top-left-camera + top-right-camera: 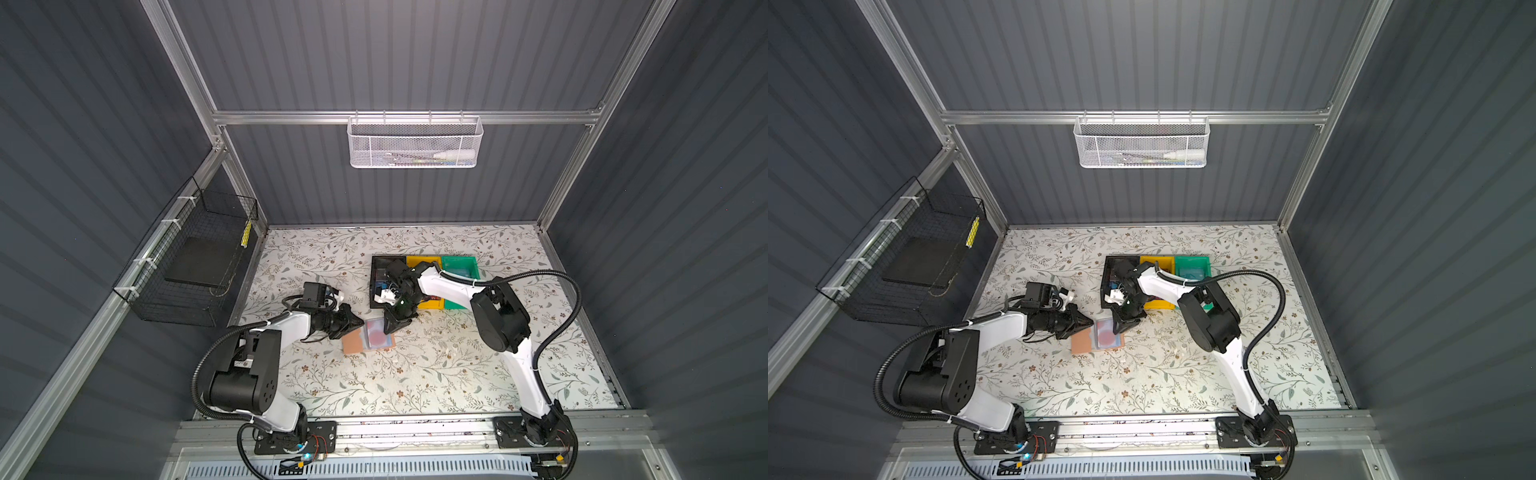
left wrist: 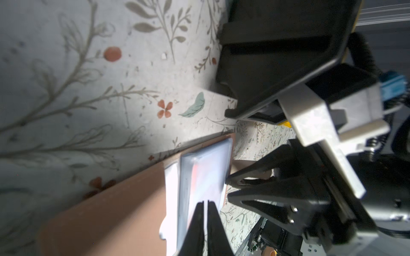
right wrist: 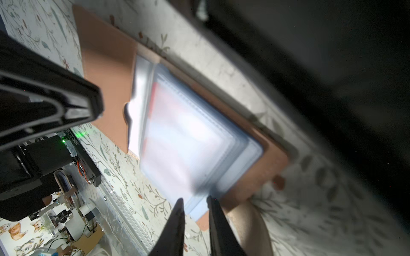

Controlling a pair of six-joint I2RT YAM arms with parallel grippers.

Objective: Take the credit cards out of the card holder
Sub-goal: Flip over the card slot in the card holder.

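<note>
Floral-print tabletop (image 1: pixel 415 382) lies open in front of the flat tan card holder (image 1: pixel 353 344) — black, yellow and green plastic bins (image 1: pixel 420 262) block behind; left pincer (image 1: pixel 360 322) and right pincer (image 1: pixel 390 328) flank it.

Floral table (image 1: pixel 415 374) carries card holder (image 1: pixel 353 344) and 3 bins (image 1: pixel 459 262).

Both top views are evenly lit from overhead: the floral table (image 1: pixel 415 374) is bright and the shadows on it are soft, while the grey walls (image 1: pixel 83 124) stay dim and lean outward under the wide lens. In the left wrist view the table is blurred and half in shadow, and glare whitens the sleeves (image 2: pixel 204 172) of the card holder (image 2: pixel 111 210). The right wrist view shows the sleeves smeared and washed out, with dark, unfocused surroundings.
</note>
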